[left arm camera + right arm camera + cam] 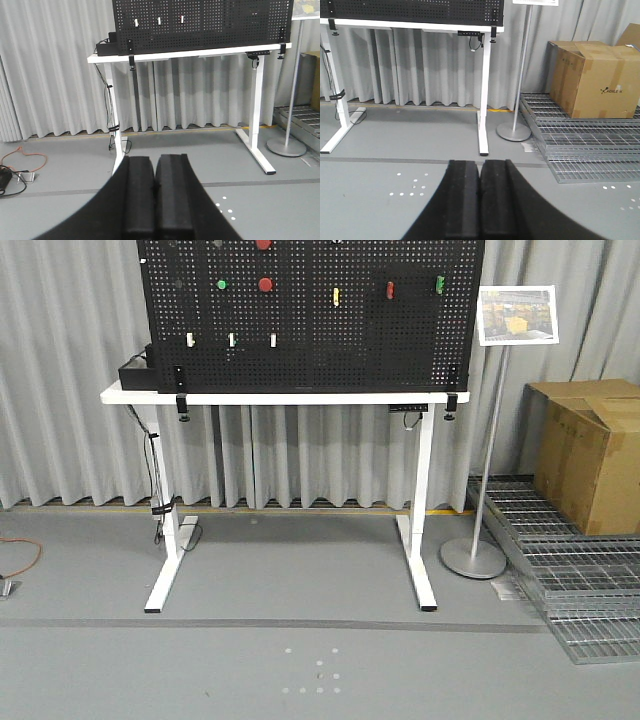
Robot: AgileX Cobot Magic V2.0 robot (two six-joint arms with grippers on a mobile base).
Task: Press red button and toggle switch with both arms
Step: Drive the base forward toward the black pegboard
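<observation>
A black pegboard (310, 315) stands upright on a white table (270, 397). A round red button (266, 284) sits on it at upper centre, and a second red button (263, 243) is cut off by the top edge. A smaller red part (391, 289) is further right. Green, yellow and white fittings sit among them. I cannot make out the toggle switch. Neither arm shows in the front view. My left gripper (155, 161) is shut and empty, low above the floor, far short of the table. My right gripper (480, 164) is likewise shut and empty.
A sign on a pole with a round base (474, 558) stands right of the table. A cardboard box (590, 455) rests on metal floor grates (570, 570). A black box (135, 372) sits at the table's left end. An orange cable (30, 157) lies on the floor at left.
</observation>
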